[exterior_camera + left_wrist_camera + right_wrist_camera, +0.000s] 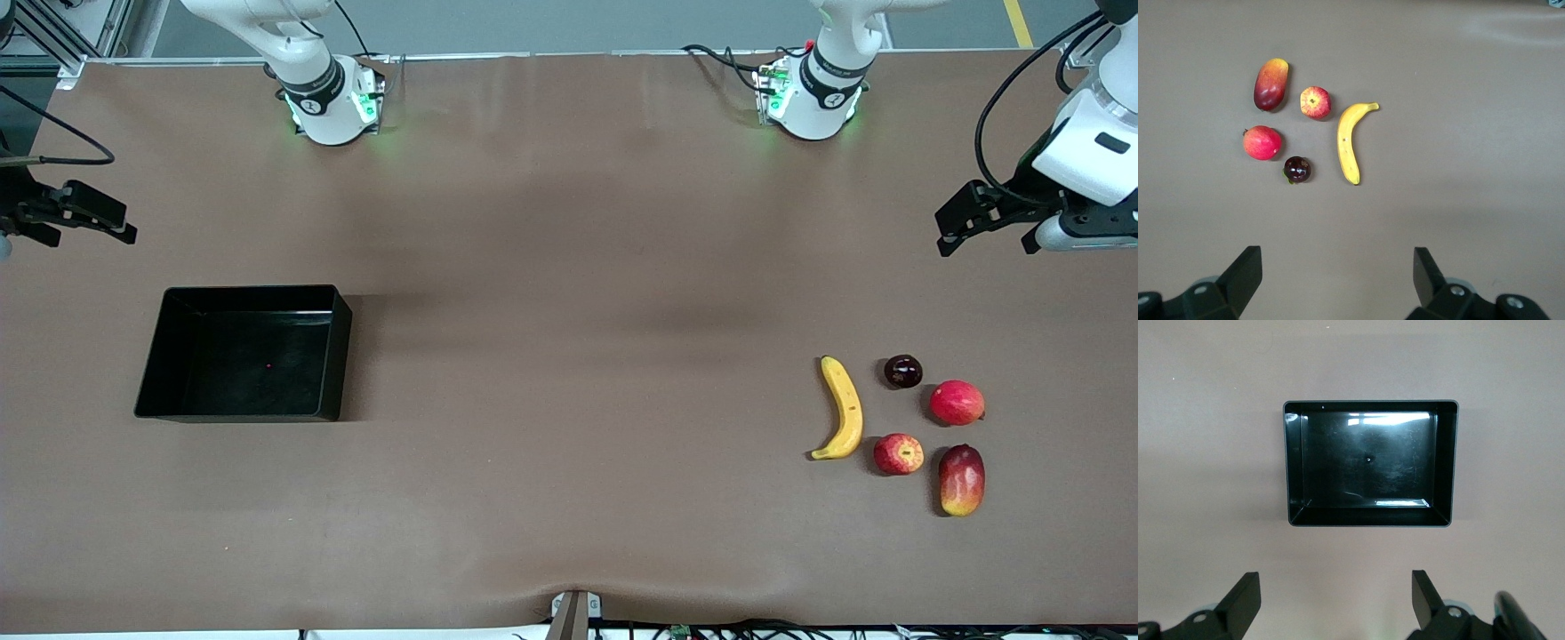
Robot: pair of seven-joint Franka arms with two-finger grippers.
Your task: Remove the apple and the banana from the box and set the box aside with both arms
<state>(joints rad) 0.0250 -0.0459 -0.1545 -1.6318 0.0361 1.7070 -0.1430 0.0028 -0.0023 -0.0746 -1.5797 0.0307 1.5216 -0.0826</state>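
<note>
- The left end effector [987, 233], seen at the upper right of the front view, is held wide and empty above bare table [569, 267].
- The right end effector [76, 218], at the upper left edge, is likewise spread wide and empty.
- The box [151, 356] is found empty at the middle left of the frame.
- The banana [843, 409] and apple [898, 454] are laid on the table at the lower right, among three other fruits.
- The unloading step is judged done; moving the box aside is judged next, which calls for both end effectors to be brought down to its walls.
</note>
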